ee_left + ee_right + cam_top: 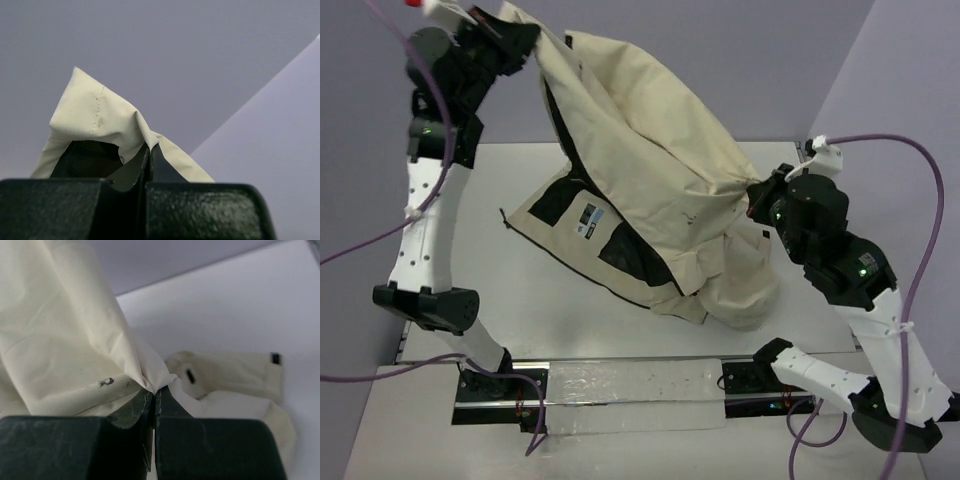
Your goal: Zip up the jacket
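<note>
top view, garment: the cream jacket [650, 170] hangs stretched between the two arms. its lower part rests crumpled on the white table [520, 310], and the front lies open, showing black lining [620, 250] and a white label [588, 220].
top view, left arm: the left gripper [525, 45] is raised high at the upper left, clenched on an upper edge of the jacket. its fingertips are buried in fabric.
top view, right arm: the right gripper [757, 195] sits lower, at the right, clamped on a bunched fold. cloth hides its tips.
top view, unclear: the zipper teeth and slider cannot be made out along the dark edges.
left wrist view, grip: the fingers [135, 172] are pressed together on a peaked cream fold with a stitched seam, black mesh lining beneath it.
left wrist view, cut off: the rest of the garment is out of frame. only the lilac wall [200, 50] lies behind.
right wrist view, grip: the jaws are closed on gathered cream cloth bearing a small dark mark [106, 382].
right wrist view, beyond: a sleeve cuff [225, 372] lies flat on the table, with a black tab [275, 358] at its end.
</note>
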`<act>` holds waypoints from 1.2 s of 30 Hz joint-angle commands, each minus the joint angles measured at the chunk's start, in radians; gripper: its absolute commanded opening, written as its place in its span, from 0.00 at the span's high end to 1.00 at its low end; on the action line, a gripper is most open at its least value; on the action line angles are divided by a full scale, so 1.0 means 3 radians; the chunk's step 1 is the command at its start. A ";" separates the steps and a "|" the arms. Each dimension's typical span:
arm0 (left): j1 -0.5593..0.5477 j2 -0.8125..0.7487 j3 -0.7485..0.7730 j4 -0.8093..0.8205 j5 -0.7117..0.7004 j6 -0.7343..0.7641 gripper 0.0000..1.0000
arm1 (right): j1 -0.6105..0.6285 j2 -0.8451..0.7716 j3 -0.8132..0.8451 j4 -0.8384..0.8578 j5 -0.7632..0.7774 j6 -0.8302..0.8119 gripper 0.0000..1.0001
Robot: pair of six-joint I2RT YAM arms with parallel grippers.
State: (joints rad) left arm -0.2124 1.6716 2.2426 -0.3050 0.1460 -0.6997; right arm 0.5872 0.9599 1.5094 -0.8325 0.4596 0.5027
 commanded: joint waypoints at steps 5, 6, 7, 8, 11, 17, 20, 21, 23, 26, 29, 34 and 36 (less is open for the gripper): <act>-0.0956 0.0632 -0.1210 0.0645 -0.0153 -0.0114 0.98 | -0.0884 -0.0118 -0.1763 0.0312 0.0386 0.0279 0.47; -0.1062 0.0825 -0.1038 0.0467 -0.0150 -0.0034 0.93 | -0.0957 -0.0052 -0.1868 0.0358 0.0329 0.0312 0.25; -0.1119 0.0995 -0.0839 0.0258 0.0040 0.0022 0.65 | -0.1000 0.0006 -0.1903 0.0362 0.0239 0.0361 0.14; -0.1161 0.1161 -0.0593 -0.0016 0.0140 0.0067 0.46 | -0.1003 0.0063 -0.1891 0.0354 0.0173 0.0382 0.11; -0.1206 0.1357 -0.0177 -0.0581 0.0125 0.0259 0.15 | -0.0992 0.0120 -0.1799 0.0454 -0.0063 0.0324 0.09; -0.0937 0.0508 -0.0993 -0.0700 -0.0489 0.0330 0.02 | -0.0863 0.0278 -0.1284 0.0662 -0.0348 -0.0004 0.07; -0.0458 0.0062 -0.1637 -0.0877 -0.0692 0.0082 0.09 | -0.0617 0.0618 -0.0846 0.0639 -0.0200 -0.0103 0.06; -0.0354 -0.0142 -0.1832 -0.0934 -0.0829 0.0045 0.12 | -0.0480 0.0699 -0.0748 0.0642 -0.0156 -0.0126 0.06; -0.0171 -0.0407 -0.2254 -0.1002 -0.0971 -0.0005 0.16 | -0.0342 0.0866 -0.0584 0.0684 -0.0139 -0.0184 0.06; 0.0045 -0.0661 -0.2752 -0.1001 -0.1085 -0.0083 0.18 | -0.0115 0.1095 -0.0412 0.0745 -0.0189 -0.0266 0.06; 0.0380 -0.0818 -0.3338 -0.0982 -0.0925 -0.0258 0.15 | 0.0145 0.1453 -0.0118 0.0709 -0.0381 -0.0404 0.06; 0.0549 -0.0940 -0.4034 -0.0672 -0.0694 -0.0483 0.08 | 0.0362 0.2076 0.0236 0.0563 -0.0525 -0.0618 0.06; 0.0544 -0.0931 -0.4177 -0.0451 -0.0621 -0.0525 0.06 | 0.0369 0.2282 0.0285 0.0530 -0.0578 -0.0676 0.06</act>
State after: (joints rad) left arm -0.0482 1.4094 1.0321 -0.5506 -0.1033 -0.8005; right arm 0.6903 1.5764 1.5359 -0.6430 0.3174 0.3620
